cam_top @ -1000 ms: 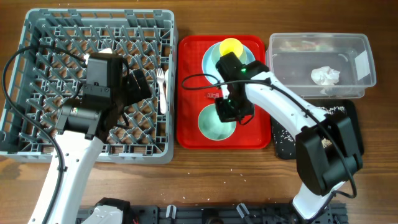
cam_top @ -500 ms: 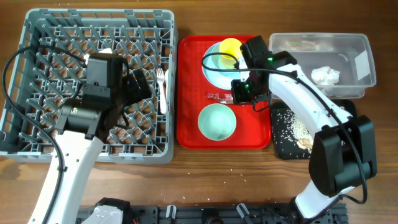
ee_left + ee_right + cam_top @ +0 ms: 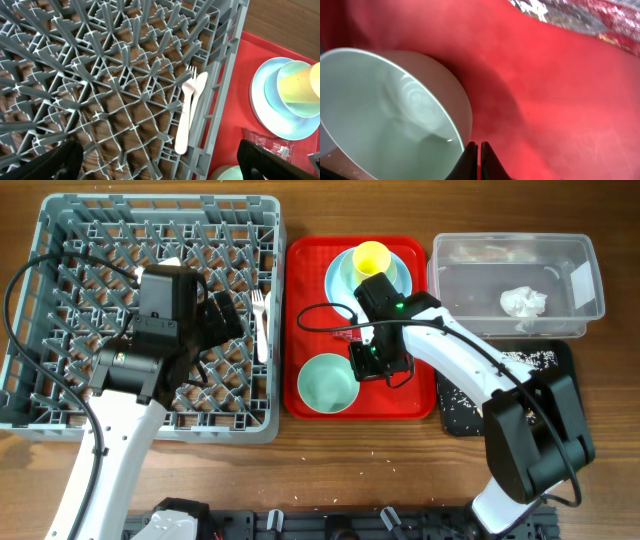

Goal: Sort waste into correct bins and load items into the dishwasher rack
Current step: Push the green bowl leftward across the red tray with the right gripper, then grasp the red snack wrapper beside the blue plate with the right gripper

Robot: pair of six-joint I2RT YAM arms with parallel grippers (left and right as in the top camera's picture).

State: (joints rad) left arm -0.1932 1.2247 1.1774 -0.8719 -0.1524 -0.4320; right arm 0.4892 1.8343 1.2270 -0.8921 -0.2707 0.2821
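Left hand point(image 3: 160, 164): fingers spread wide, holding nothing, hovering over the right half of the dishwasher rack point(image 3: 60, 240). The rack stands on the desk point(image 3: 600, 480) at its left.

White fork point(image 3: 199, 87) and white spoon point(image 3: 184, 120): side by side in the rack, against its right wall.

Right hand point(image 3: 475, 161): fingertips pressed together with nothing between them, low over the red tray point(image 3: 300, 310), just beside the outer wall of the pale green bowl point(image 3: 328, 383). Cannot tell whether they touch the bowl. The bowl sits in the tray's near left corner.

Red wrapper point(image 3: 345, 333): flat on the tray, mid-tray beside the right arm.

Yellow cup point(image 3: 371, 255): in the pale blue bowl point(image 3: 292, 110), which rests on the light blue plate point(image 3: 257, 110) at the tray's far end.

Clear tub point(image 3: 585, 250): right of the tray, paper napkin point(image 3: 523, 302) inside.

Black tray point(image 3: 455, 415): in front of the tub, rice scraps point(image 3: 462, 395) scattered in it.
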